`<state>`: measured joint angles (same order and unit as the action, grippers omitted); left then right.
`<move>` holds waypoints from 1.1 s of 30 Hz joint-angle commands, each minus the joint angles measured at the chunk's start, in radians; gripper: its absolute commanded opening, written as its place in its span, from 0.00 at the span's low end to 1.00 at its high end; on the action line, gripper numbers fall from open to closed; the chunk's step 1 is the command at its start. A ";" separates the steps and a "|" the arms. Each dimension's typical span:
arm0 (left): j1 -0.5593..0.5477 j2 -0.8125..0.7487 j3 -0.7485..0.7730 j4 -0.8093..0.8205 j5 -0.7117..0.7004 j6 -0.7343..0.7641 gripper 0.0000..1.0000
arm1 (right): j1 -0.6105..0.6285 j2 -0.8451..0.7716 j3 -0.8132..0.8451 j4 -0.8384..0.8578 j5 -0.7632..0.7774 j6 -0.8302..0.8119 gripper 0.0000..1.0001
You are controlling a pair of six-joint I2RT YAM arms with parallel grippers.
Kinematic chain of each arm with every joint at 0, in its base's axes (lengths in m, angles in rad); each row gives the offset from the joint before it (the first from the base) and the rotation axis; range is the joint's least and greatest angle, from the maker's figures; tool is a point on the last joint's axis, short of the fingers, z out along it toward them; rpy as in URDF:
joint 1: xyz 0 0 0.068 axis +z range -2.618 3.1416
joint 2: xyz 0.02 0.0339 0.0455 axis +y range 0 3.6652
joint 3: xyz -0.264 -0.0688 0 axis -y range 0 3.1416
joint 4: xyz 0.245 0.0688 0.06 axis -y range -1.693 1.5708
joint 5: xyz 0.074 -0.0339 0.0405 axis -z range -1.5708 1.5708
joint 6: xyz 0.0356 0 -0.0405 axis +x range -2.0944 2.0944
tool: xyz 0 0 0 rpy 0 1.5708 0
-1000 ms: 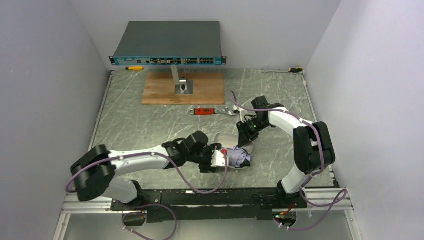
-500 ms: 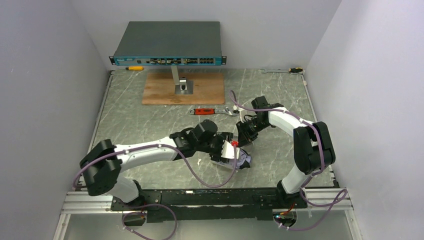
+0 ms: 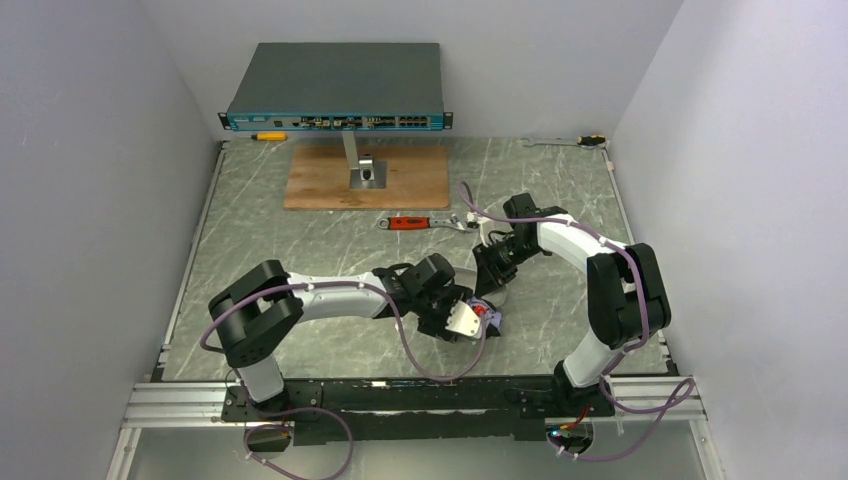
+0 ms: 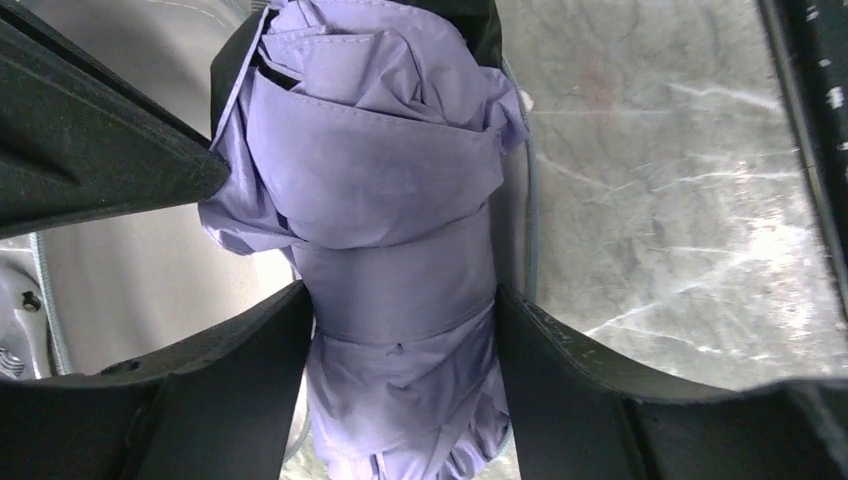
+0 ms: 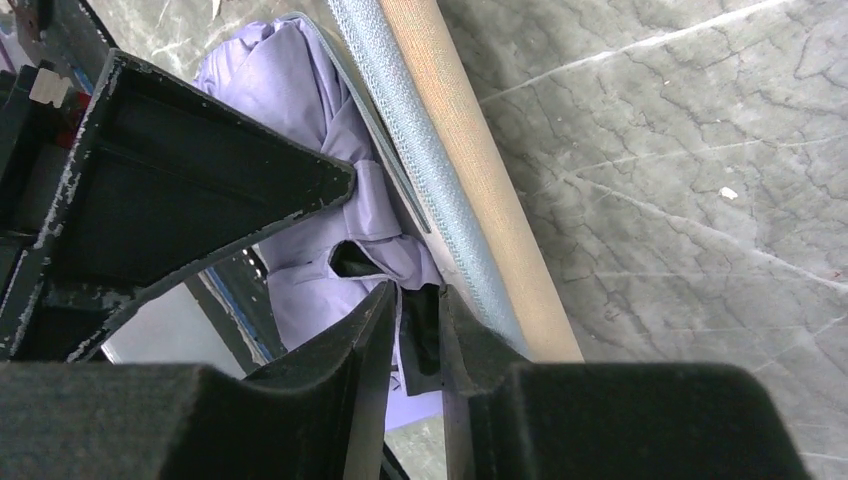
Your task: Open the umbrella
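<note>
The umbrella (image 4: 380,170) is a folded bundle of lilac fabric lying in an open pale case on the marble table. In the top view only a small part of the umbrella (image 3: 491,319) shows, beside my left wrist. My left gripper (image 4: 400,300) is closing on the bundle, with a finger pressing each side; in the top view the left gripper (image 3: 463,318) sits over it. My right gripper (image 5: 418,300) is nearly closed on a fold of the umbrella's (image 5: 290,90) black lining and lilac cloth. In the top view the right gripper (image 3: 492,278) is just behind the bundle. The knob handle and shaft are hidden.
The pale case under the umbrella has a tan and blue-grey edge (image 5: 450,180). A red-handled wrench (image 3: 415,222) lies behind the grippers. Further back are a wooden board (image 3: 320,185) with a stand, a network switch (image 3: 340,85), a yellow screwdriver (image 3: 268,136) and a spanner (image 3: 565,142).
My left arm has swung right and its elbow has come in. Its gripper now covers most of the umbrella bundle. My right arm has hardly moved.
</note>
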<state>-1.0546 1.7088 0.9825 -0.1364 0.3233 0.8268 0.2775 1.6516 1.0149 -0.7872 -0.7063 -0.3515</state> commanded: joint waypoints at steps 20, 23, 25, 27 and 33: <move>0.058 -0.305 0.067 0.172 -0.157 -0.319 0.00 | -0.117 0.040 0.063 -0.037 0.067 -0.108 0.31; 0.078 -0.355 0.055 0.224 -0.176 -0.361 0.00 | -0.116 0.039 0.059 -0.035 0.071 -0.106 0.31; 0.098 -0.391 0.077 0.191 -0.178 -0.380 0.00 | -0.116 0.024 0.062 -0.042 0.073 -0.110 0.31; 0.147 -0.435 0.111 0.097 -0.141 -0.421 0.00 | -0.111 -0.013 0.078 -0.061 0.058 -0.125 0.33; 0.412 -0.645 0.125 -0.197 0.009 -0.548 0.00 | 0.023 -0.189 0.105 -0.042 0.062 -0.114 0.64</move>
<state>-0.7746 1.2266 1.0470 -0.1997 0.2325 0.3817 0.2085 1.6115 1.0767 -0.8410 -0.6338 -0.4500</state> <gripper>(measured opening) 0.255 0.567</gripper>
